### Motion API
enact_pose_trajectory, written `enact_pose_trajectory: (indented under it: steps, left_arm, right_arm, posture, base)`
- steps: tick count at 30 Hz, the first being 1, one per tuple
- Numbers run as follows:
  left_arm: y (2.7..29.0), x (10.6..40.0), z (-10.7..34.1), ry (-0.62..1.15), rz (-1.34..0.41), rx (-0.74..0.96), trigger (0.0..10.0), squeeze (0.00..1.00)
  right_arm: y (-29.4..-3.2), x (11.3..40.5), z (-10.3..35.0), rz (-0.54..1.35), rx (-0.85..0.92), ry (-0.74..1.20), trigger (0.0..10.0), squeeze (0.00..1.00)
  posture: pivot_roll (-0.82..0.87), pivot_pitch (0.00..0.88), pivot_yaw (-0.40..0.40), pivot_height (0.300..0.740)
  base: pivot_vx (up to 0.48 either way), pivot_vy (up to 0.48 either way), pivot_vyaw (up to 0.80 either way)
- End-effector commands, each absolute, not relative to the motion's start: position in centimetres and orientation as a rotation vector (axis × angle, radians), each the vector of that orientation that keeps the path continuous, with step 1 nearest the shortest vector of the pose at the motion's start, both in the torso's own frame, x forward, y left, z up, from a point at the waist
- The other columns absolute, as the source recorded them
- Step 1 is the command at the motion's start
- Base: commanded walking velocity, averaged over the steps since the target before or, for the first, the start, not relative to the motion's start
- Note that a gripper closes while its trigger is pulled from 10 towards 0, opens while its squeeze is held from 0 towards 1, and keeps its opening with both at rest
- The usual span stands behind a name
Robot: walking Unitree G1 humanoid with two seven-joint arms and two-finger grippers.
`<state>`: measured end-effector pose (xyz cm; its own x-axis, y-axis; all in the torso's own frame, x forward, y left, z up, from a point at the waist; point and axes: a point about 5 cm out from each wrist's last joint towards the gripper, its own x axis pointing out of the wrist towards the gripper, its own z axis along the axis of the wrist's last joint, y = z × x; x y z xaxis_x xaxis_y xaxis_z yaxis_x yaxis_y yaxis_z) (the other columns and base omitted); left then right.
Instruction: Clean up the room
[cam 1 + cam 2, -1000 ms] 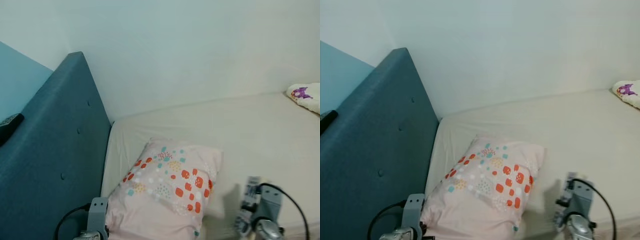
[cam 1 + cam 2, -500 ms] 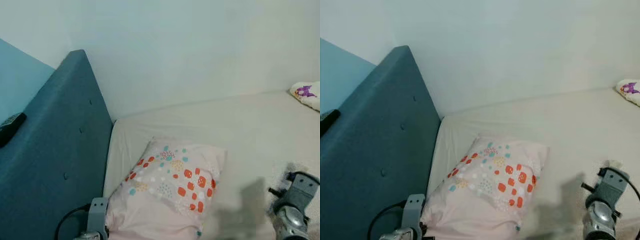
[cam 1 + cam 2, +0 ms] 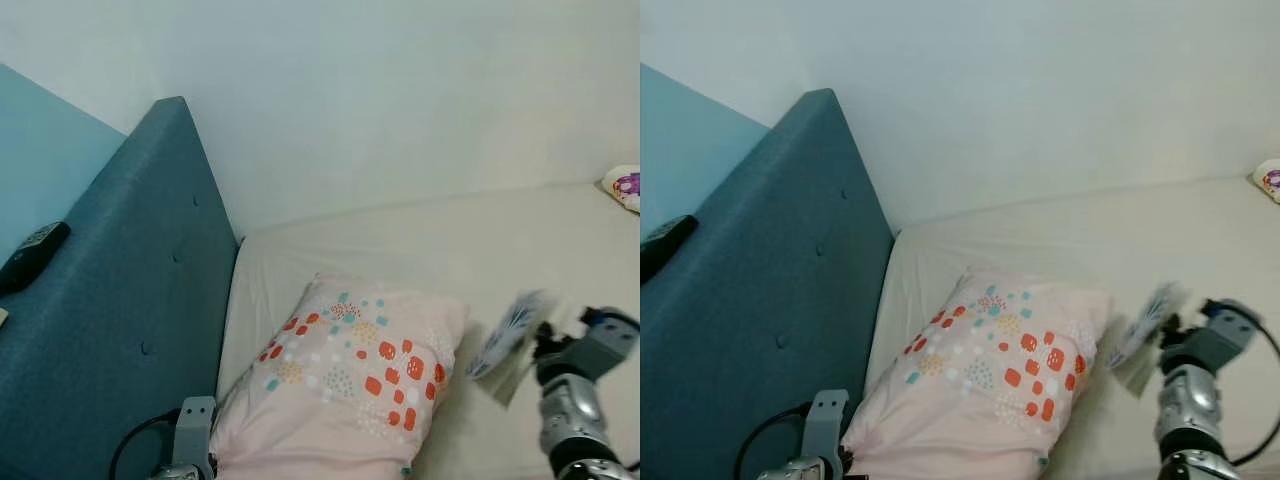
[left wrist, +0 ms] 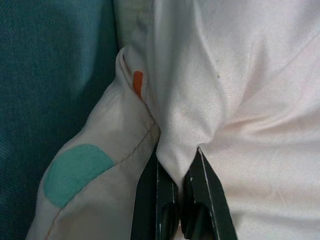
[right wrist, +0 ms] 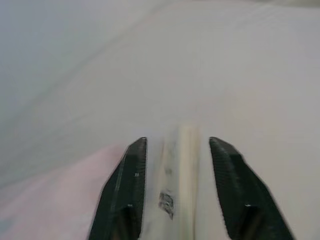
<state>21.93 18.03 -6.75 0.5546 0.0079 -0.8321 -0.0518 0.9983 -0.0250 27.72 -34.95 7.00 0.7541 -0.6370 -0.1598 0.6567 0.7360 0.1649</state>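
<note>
Pink cotton pillow (image 3: 345, 385), orange/teal spots, lies at bed (image 3: 470, 250) head against teal padded headboard (image 3: 130, 300). Left gripper (image 4: 175, 212) fingers pinched shut on fold at pillow's near corner. Right gripper (image 5: 176, 185) raised above mattress beside pillow, fingers apart, blue-patterned white box between them; contact unclear, blurred. Risks: box slips if grip loose; thin fabric pinch may pull free or drag pillow off. Remote (image 3: 32, 255) sits on top of headboard.
</note>
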Motion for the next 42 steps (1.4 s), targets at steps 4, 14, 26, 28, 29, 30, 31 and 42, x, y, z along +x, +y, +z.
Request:
enact_pose_trajectory:
  steps: [4,14,26,28,29,30,31,42]
  left_arm:
    - [20.1,21.4,-6.7,0.992,0.075,-0.016,10.0,0.00]
    - [20.2,21.6,-6.6,0.988,0.074,-0.014,10.0,0.00]
    - [20.2,23.4,-5.5,0.885,0.132,-0.140,10.0,1.00]
    - [20.5,23.4,-5.4,0.879,0.142,-0.148,10.0,1.00]
    - [21.0,23.4,-5.3,0.878,0.145,-0.131,10.0,1.00]
    - [21.0,23.4,-5.3,0.878,0.145,-0.131,10.0,1.00]
    - [21.8,23.2,-5.3,0.882,0.137,-0.078,10.0,1.00]
    - [25.6,21.4,-5.2,0.870,0.150,0.145,10.0,1.00]
  right_arm:
    - [-36.3,26.3,6.9,-0.868,0.081,0.126,10.0,1.00]
    - [-35.2,27.8,8.1,-0.832,0.036,0.074,10.0,1.00]
    - [-25.9,30.9,4.6,-0.429,0.163,0.199,10.0,0.00]
    - [-25.1,30.9,4.2,-0.410,0.164,0.212,10.0,0.00]
    - [-24.5,31.0,4.1,-0.396,0.168,0.219,10.0,0.00]
    - [-24.5,31.0,4.1,-0.396,0.168,0.219,10.0,0.00]
    - [-24.1,31.1,4.1,-0.386,0.167,0.222,10.0,0.00]
    - [-25.8,29.6,2.1,-0.509,0.359,0.341,10.0,0.00]
  posture:
    - [-0.18,0.000,0.144,0.740]
    - [-0.18,0.000,0.150,0.740]
    - [-0.18,0.000,0.124,0.740]
    - [-0.17,0.000,0.118,0.740]
    - [-0.17,0.000,0.115,0.740]
    - [-0.17,0.000,0.115,0.740]
    - [-0.17,0.000,0.109,0.740]
    - [-0.14,0.000,0.082,0.740]
  base:
    - [0.000,0.000,0.00]
    - [0.000,0.000,0.00]
    - [0.000,0.000,0.00]
    - [0.000,0.000,0.00]
    - [0.000,0.000,0.00]
    - [0.000,0.000,0.00]
    - [0.000,0.000,0.00]
    - [0.000,0.000,0.00]
